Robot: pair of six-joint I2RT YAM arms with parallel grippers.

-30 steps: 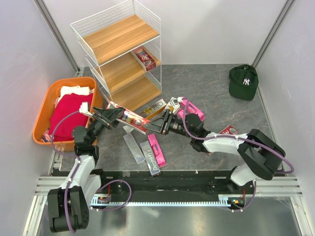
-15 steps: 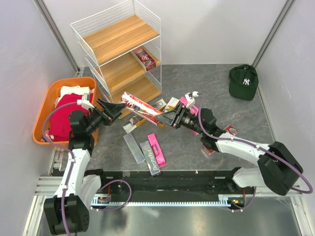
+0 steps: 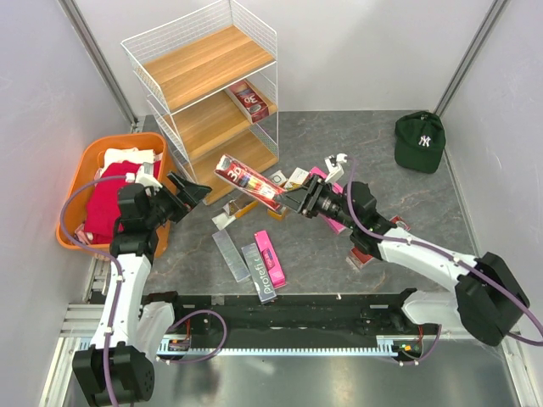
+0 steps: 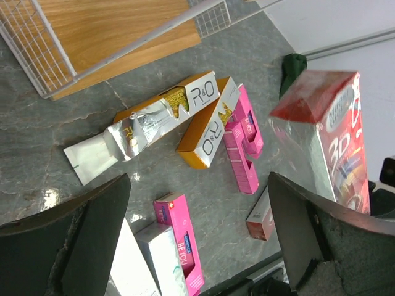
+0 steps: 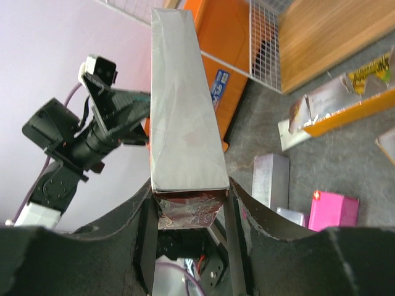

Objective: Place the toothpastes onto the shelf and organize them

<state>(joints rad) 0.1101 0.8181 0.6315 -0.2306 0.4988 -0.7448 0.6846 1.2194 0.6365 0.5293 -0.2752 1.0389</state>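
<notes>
Handover completed: loose boxes [image 3: 270, 259] lay nearest; the left gripper [image 3: 192, 187] had let go, fingers spread wide, and drawn back left; the right gripper [image 3: 289, 202] alone clamped the red box [image 3: 249, 181], raised just near of the shelf [image 3: 204, 64], ready for placing

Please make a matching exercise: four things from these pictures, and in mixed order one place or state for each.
1 left gripper
2 right gripper
3 green cap
4 orange basket

A holds red and white cloths
B open, holding nothing
C shut on a dark red toothpaste box
D lies on the table, far right

Pairs: 1-B, 2-C, 3-D, 4-A
</notes>
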